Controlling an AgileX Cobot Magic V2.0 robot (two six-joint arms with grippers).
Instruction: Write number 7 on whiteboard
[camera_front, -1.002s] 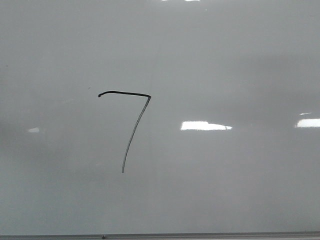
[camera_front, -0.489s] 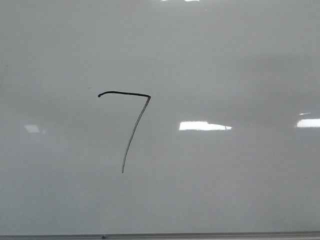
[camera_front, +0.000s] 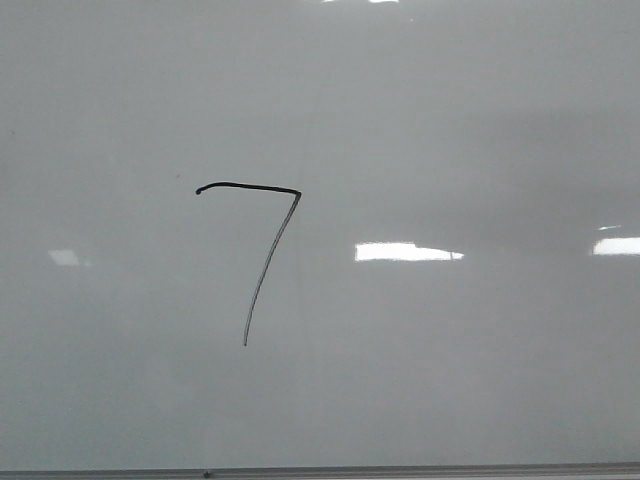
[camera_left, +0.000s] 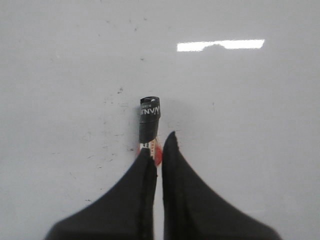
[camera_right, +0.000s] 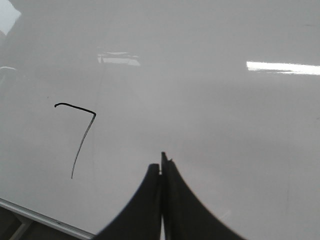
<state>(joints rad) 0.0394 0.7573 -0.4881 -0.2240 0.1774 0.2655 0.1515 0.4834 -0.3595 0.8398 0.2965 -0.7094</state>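
Front view: the whiteboard (camera_front: 450, 130) fills the frame, glossy pale grey, with its thin metal edge strip (camera_front: 400, 469) along the near side. The number 7 (camera_front: 262, 262) is drawn in black: short top stroke with a small hook at its left end, long slanting downstroke that thins toward its foot. Bright light reflections (camera_front: 408, 252) lie to the right of the numeral. Neither end effector appears in this view.

Left wrist view: left end effector (camera_left: 159, 145) is nearly closed and holds nothing; a marker (camera_left: 149, 125) lies on the board beyond its black fingertips. The black cap end with white lettering lies just beyond the fingertips; a red section of the barrel shows between them. Board surface beyond the tips carries small dark specks. The numeral is not in this view.

Right wrist view: right end effector (camera_right: 163, 162) has its fingers closed together, tips touching, nothing between them. The numeral (camera_right: 79, 135) sits on the board well apart from the fingertips, off to one side. The board's edge strip (camera_right: 45, 220) runs near the finger bases.
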